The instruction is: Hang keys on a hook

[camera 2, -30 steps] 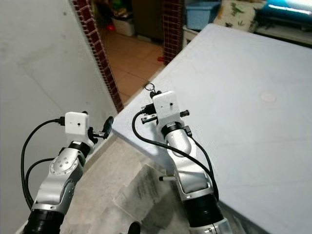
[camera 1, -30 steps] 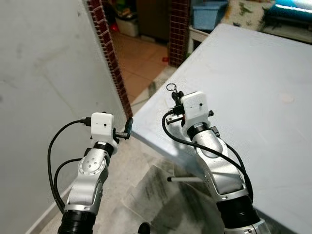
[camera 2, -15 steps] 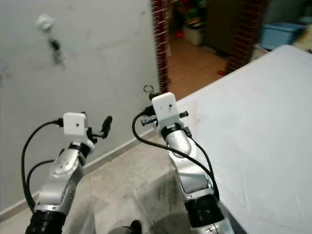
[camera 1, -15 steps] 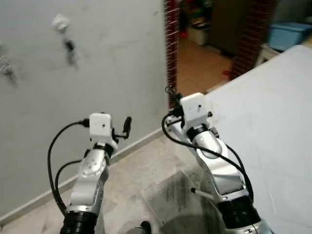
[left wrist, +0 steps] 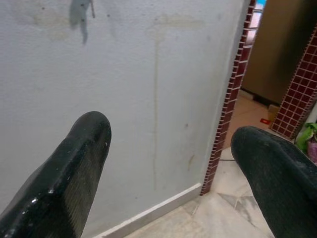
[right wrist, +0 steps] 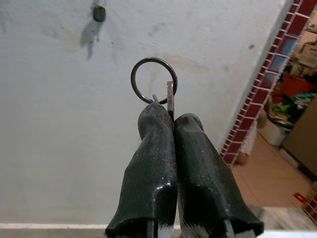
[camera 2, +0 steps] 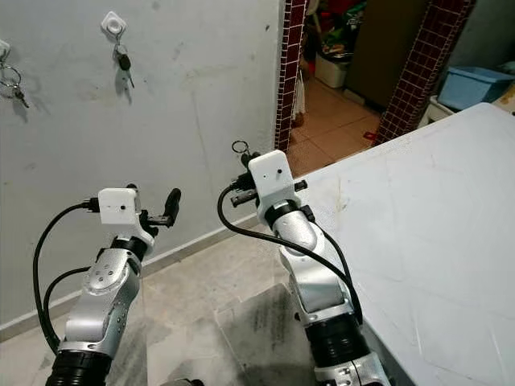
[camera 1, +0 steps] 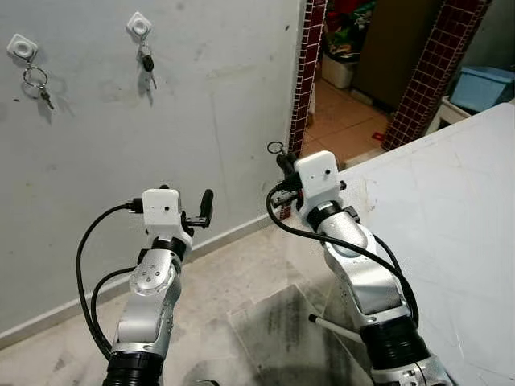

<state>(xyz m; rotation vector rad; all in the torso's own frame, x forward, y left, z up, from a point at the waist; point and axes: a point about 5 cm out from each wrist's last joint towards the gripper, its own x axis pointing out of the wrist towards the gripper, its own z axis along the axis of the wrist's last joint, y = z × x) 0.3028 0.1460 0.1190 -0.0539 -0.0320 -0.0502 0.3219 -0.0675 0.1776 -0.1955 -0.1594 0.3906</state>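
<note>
On the wall [camera 1: 201,104], hooks [camera 1: 138,24] have come into view; right gripper [right wrist: 166,106] fingers pinch the keys [right wrist: 154,81], left gripper [left wrist: 168,144] gapes empty.

Lived-in home, entry or utility corner. Grey plastered wall [camera 1: 209,104], stained and scuffed, with two white stick-on hooks [camera 1: 138,24], each carrying keys [camera 1: 147,63]. Skirting along wall base; worn stone-look floor [camera 1: 233,281]. Dark red small-tile pillars [camera 1: 310,56] framing doorway to room with terracotta floor tiles [camera 1: 346,125], brown cabinet or door [camera 1: 398,44], cluttered household items behind. Blue plastic storage bin [camera 1: 485,84] at far right. Large pale tabletop [camera 1: 451,201], marked and used.
</note>
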